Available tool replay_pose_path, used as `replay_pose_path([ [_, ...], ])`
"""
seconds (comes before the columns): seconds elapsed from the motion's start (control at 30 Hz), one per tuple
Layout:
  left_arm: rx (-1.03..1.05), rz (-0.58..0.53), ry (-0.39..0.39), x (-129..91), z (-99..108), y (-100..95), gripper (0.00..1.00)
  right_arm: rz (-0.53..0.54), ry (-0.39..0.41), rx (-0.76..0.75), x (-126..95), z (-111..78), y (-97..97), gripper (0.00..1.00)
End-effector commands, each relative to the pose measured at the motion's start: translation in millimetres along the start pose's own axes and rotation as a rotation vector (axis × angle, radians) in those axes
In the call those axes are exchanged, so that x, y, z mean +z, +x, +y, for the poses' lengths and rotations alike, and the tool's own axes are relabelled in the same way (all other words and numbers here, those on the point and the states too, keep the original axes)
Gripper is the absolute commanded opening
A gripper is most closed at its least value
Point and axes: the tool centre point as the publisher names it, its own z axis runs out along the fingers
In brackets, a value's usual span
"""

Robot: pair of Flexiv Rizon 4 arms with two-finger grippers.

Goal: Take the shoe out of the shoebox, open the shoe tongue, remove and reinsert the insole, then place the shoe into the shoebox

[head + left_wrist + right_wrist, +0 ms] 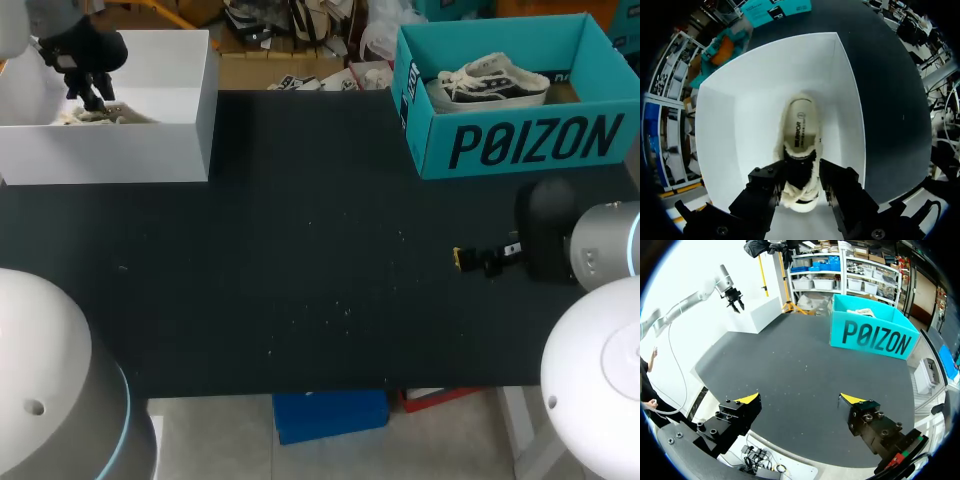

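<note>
Head view: barely started, I'd say. The shoe (pixel 100 116) lay inside the white shoebox (pixel 150 160) at the far left, with the left pincer (pixel 92 98) down in the box right over it. Lifting out, tongue and insole were all left to do. The right pincer (pixel 475 260) hung over the tabletop (pixel 300 250), near a teal box (pixel 520 145) holding a sneaker (pixel 490 82).

Left wrist view: the pincer straddled the fluffy shoe with the box walls close around. Couldn't tell if it was actually gripping.

Right wrist view: right pincer spread wide, holding nothing.
</note>
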Motion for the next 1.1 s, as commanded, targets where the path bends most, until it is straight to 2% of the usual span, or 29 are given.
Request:
replay_pose_path([
  [0.03, -0.001, 0.007, -0.018, -39.6, -13.3, 2.2, 0.40, 0.002, -0.001, 0.001, 0.0, -0.8, -0.3, 1.00],
  [0.13, -0.018, 0.006, -0.021, -58.8, -25.6, 0.4, 0.41, 0.002, -0.001, 0.001, 0.0, -0.8, -0.3, 1.00],
  [0.2, -0.024, 0.012, -0.018, -67.3, -35.2, 0.9, 0.46, 0.002, -0.001, 0.001, 0.0, -0.8, -0.3, 1.00],
  [0.23, -0.025, 0.015, -0.016, -69.6, -38.8, 1.6, 0.53, 0.002, -0.001, 0.001, 0.0, -0.8, -0.3, 1.00],
  [0.27, -0.026, 0.019, -0.015, -73.8, -47.3, 3.7, 0.76, 0.002, -0.001, 0.001, 0.0, -0.8, -0.3, 1.00],
  [0.33, -0.030, 0.022, -0.009, -77.6, -58.2, 7.6, 0.89, 0.002, -0.001, 0.001, 0.0, -0.8, -0.3, 1.00],
  [0.37, -0.032, 0.023, -0.009, -78.4, -62.4, 9.2, 1.00, 0.002, -0.001, 0.001, 0.0, -0.8, -0.3, 1.00],
  [0.57, -0.041, 0.037, 0.007, -83.6, -107.7, 29.3, 1.00, 0.002, -0.001, 0.001, 0.0, -0.8, -0.3, 1.00],
  [0.73, -0.066, 0.078, 0.013, -77.2, -151.9, 53.3, 1.00, 0.002, -0.001, 0.001, 0.0, -0.8, -0.3, 1.00],
  [1.1, -0.127, 0.143, 0.045, -53.4, -215.7, 92.2, 1.00, 0.002, -0.001, 0.001, 0.0, -0.8, -0.3, 1.00],
])
